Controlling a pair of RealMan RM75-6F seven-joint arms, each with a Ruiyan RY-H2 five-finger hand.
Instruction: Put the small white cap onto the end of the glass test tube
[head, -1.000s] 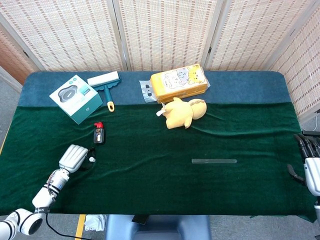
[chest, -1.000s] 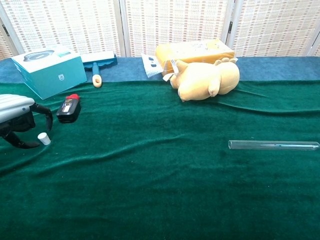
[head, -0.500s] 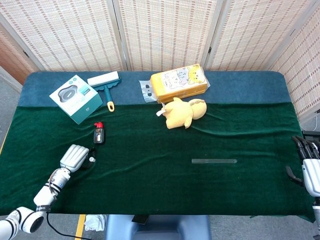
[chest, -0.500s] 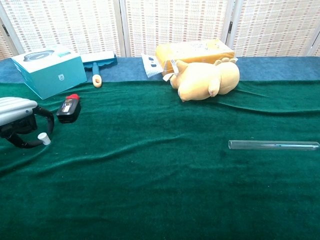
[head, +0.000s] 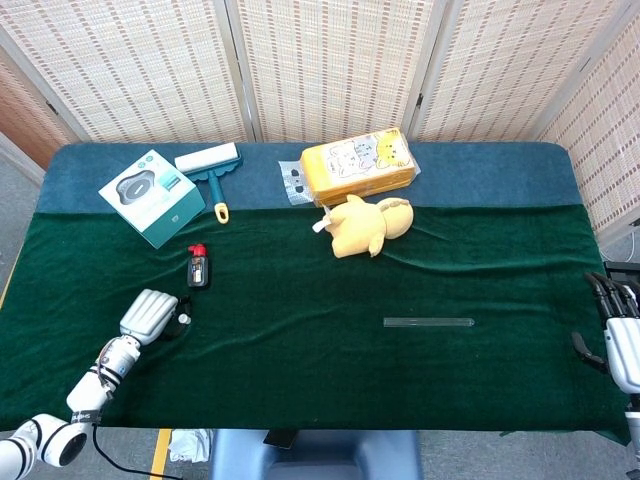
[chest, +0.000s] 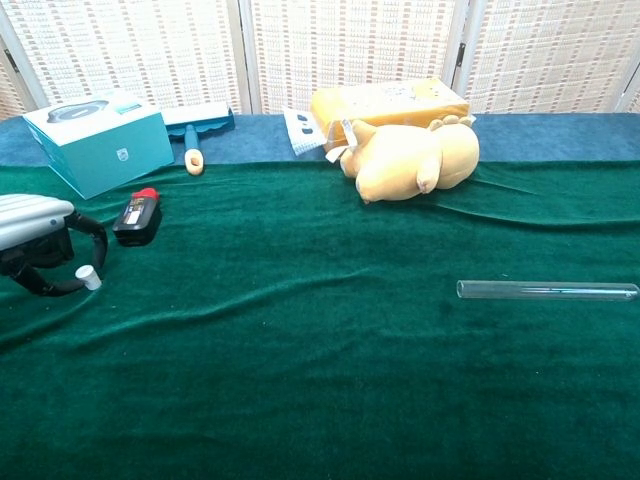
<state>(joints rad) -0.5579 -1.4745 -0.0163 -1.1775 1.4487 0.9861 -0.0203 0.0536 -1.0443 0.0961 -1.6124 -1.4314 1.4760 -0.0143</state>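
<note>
I've got my left hand (chest: 35, 245) low on the counter (head: 300, 350), fingers (chest: 92, 231) curled around the cap (chest: 88, 277), tips at it; I can't tell if they've actually pinched it. The tube (head: 428, 322) lies flat, well off to the right, untouched. My right hand (head: 622, 335) waits at the counter's edge, fingers apart, holding nothing. So it's early: grab cap, lift tube, fit them.

The left hand (head: 150, 315) lies beside the small white cap (head: 184, 319).
</note>
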